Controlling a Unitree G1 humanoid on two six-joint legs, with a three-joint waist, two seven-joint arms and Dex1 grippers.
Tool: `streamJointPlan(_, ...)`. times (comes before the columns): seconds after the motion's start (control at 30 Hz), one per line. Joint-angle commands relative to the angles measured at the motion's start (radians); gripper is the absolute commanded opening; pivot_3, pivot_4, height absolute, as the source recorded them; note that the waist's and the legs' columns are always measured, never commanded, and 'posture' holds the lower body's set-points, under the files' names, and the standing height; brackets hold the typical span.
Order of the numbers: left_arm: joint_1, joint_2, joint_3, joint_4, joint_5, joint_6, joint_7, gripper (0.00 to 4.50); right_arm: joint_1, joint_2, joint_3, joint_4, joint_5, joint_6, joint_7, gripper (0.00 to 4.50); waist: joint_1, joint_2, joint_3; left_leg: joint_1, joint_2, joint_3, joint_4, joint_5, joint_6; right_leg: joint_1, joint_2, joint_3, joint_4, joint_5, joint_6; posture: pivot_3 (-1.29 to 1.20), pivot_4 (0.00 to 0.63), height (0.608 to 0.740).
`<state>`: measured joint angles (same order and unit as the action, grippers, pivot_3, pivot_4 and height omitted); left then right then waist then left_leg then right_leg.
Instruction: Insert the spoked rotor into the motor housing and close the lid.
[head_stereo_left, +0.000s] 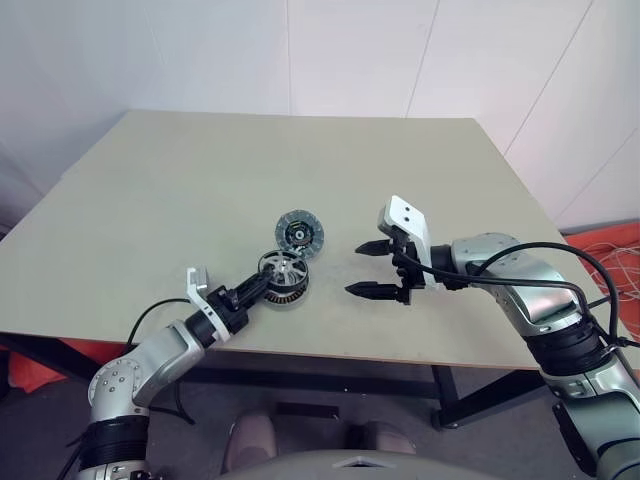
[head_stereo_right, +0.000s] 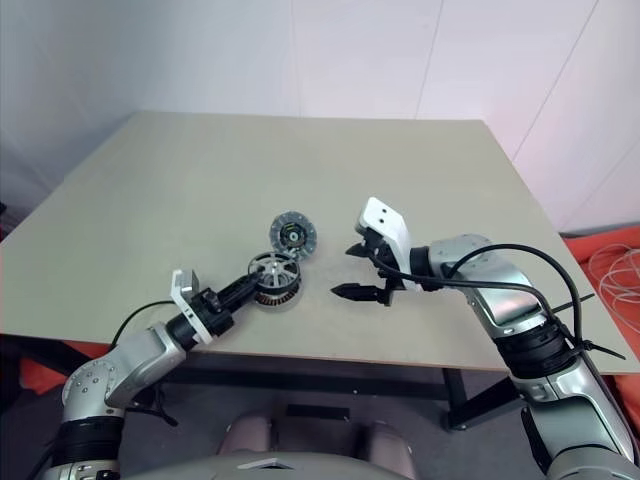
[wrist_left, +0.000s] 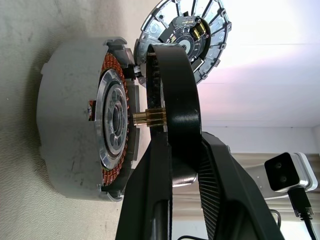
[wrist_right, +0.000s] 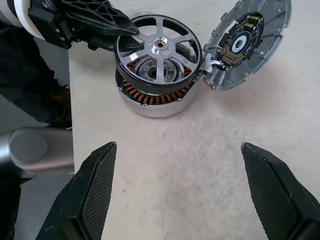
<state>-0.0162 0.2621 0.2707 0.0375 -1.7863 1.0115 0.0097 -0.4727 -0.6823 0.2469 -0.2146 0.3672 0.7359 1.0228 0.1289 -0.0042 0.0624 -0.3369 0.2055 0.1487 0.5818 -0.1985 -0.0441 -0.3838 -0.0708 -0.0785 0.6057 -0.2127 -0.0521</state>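
Observation:
The motor housing (wrist_right: 152, 102), a squat round part with copper windings, stands near the table's front edge. My left gripper (wrist_right: 125, 39) is shut on the dark rim of the spoked rotor (wrist_right: 159, 52) and holds it level just over the housing's open top. The rotor's brass shaft (wrist_left: 148, 117) points at the housing's silvery centre. The lid (wrist_right: 247, 42), a ribbed grey disc with a dark hub, stands tilted up at the housing's far edge. My right gripper (head_stereo_left: 357, 269) hangs open and holds nothing, a hand's width to the right of the housing and pointing at it.
The beige table (head_stereo_left: 180, 180) has wide bare room behind and to both sides of the parts. Its front edge runs just under my left forearm. Loose cables (head_stereo_left: 612, 252) lie on the floor past the right edge.

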Motion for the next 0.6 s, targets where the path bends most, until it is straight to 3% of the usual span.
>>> streamJointPlan(0.03, -0.007, -0.002, 0.011, -0.01, -0.006, -0.013, -0.01, 0.4, -0.023, 0.005, -0.016, -0.02, 0.001, -0.02, -0.002, 4.5, 0.0, 0.0, 0.0, 0.0, 0.0, 0.0, 0.0, 0.0, 0.0, 0.0, 0.0, 0.0, 0.0, 0.0, 0.0, 0.0, 0.0, 0.74)
streamJointPlan(0.43, 0.021, -0.011, 0.023, -0.069, -0.057, -0.041, 0.024, 4.35, -0.019, 0.01, -0.019, -0.02, -0.007, -0.024, -0.008, 4.5, 0.0, 0.001, -0.001, 0.003, 0.0, 0.0, 0.0, 0.0, 0.0, 0.003, 0.0, 0.0, 0.0, 0.0, 0.0, 0.0, 0.0, 0.74)
streamJointPlan(0.6, 0.062, 0.02, -0.008, -0.163, -0.098, -0.038, 0.072, 4.48, -0.013, 0.014, -0.018, -0.024, -0.006, -0.024, -0.011, 4.5, -0.001, 0.001, -0.001, 0.004, 0.0, 0.0, 0.0, 0.0, 0.0, 0.004, 0.0, 0.0, 0.0, 0.0, 0.0, 0.0, 0.0, 0.74)
